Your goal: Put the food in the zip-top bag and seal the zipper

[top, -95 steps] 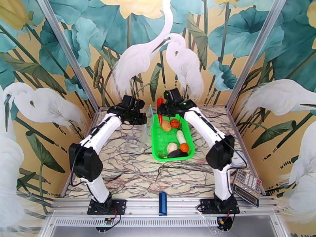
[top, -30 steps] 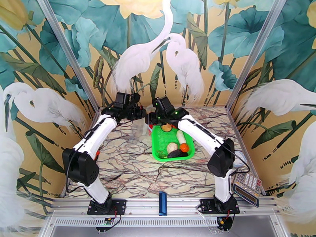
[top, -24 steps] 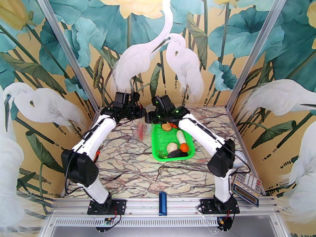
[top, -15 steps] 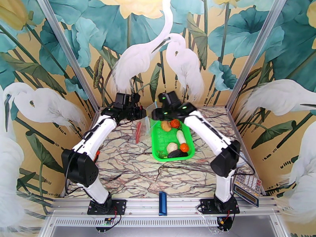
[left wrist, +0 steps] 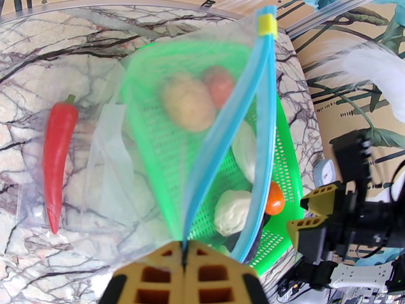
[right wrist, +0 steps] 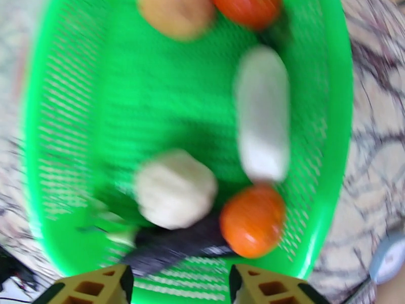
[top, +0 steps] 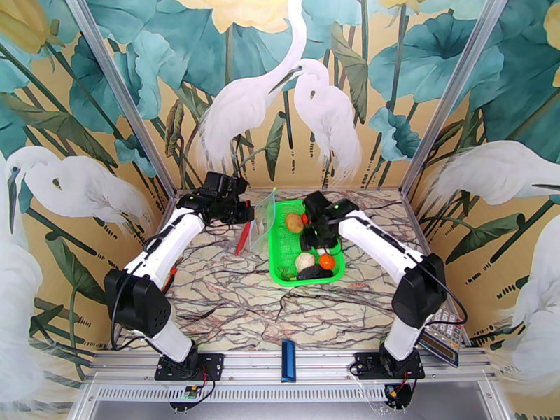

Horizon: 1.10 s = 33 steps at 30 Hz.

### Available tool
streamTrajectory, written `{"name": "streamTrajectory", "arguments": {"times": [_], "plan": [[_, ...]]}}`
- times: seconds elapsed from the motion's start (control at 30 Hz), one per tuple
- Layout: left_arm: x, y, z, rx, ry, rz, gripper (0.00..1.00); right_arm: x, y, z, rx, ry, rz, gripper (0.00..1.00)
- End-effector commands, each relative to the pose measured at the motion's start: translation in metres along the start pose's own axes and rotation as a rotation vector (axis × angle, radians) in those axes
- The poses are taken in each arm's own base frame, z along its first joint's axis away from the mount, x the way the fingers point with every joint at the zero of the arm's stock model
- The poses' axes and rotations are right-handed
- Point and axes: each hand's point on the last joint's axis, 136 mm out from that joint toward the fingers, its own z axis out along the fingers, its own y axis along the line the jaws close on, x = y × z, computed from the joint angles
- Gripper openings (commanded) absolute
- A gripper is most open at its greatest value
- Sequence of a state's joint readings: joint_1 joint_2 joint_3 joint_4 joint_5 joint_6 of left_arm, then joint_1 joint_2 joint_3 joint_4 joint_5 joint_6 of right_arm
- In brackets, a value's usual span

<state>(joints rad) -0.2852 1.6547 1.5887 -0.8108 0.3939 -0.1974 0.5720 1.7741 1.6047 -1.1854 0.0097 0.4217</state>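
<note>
Peeking from under garlic (right wrist: 174,188) — eggplant (right wrist: 182,241), blurry, partly hidden, rt wrist cam.

No legible text, brand, label or number anywhere. Calculator (top: 439,335), well right of right gripper (top: 313,241) and nearer arm bases: key markings too small to read. Zip-top bag (left wrist: 116,163), pinched in left gripper (left wrist: 185,248): no print legible.

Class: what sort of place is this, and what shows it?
Probably a robot test booth, not a kitchen: heron-printed wall panels enclose a marble-patterned table, two robot arms are bolted to its near rail, and a green mesh basket holds toy vegetables.
</note>
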Motion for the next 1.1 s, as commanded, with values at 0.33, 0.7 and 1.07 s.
{"name": "streamTrajectory", "arguments": {"times": [0.33,0.7,1.07], "plan": [[0.009,0.002,-0.007,-0.014,0.012,0.025,0.0,0.014,-0.035,0.031,0.208,0.082,-0.031,0.58],[0.011,0.004,-0.006,-0.013,0.014,0.024,0.0,0.009,-0.035,0.054,0.242,0.134,-0.064,0.62],[0.012,0.008,-0.007,-0.014,0.013,0.017,0.0,0.014,-0.038,0.08,0.271,0.2,-0.076,0.61]]}}
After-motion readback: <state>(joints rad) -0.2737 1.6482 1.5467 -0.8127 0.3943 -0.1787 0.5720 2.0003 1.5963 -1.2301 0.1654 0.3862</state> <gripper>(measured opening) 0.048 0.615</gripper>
